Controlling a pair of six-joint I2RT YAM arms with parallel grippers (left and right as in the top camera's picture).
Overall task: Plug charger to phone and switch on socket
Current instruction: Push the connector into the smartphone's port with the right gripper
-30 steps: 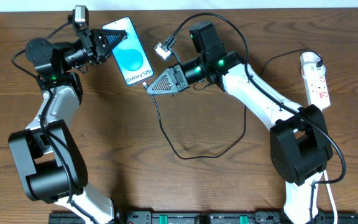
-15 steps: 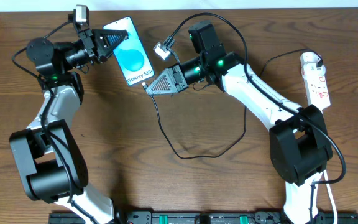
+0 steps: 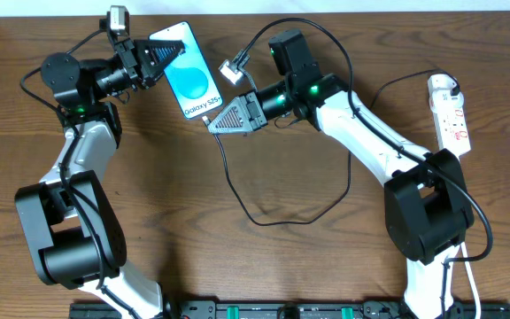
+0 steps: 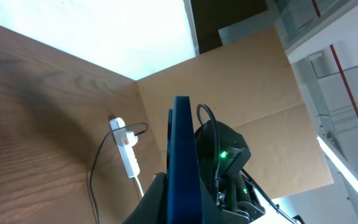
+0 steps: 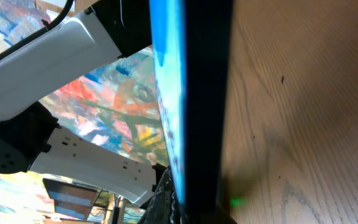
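Note:
The phone (image 3: 189,78), blue screen up with black text at its near end, is held tilted off the table at the back. My left gripper (image 3: 159,58) is shut on its far-left end. My right gripper (image 3: 211,123) is shut on the charger's connector tip, right at the phone's near end. The black charger cable (image 3: 228,173) hangs down from there, loops across the table and runs to the white socket (image 3: 451,113) at the far right. The left wrist view shows the phone edge-on (image 4: 182,155) and the socket (image 4: 127,153). The right wrist view shows the phone's edge (image 5: 197,93).
The right gripper's grey wrist camera on a black cable (image 3: 233,69) is just right of the phone. The cable loop (image 3: 326,208) lies mid-table. The right arm (image 3: 361,133) spans from the phone to the right side. A brown board (image 4: 247,93) stands at the table's right end.
The left gripper has shifted the phone slightly right and towards the back. The right gripper has stayed at the phone's near end.

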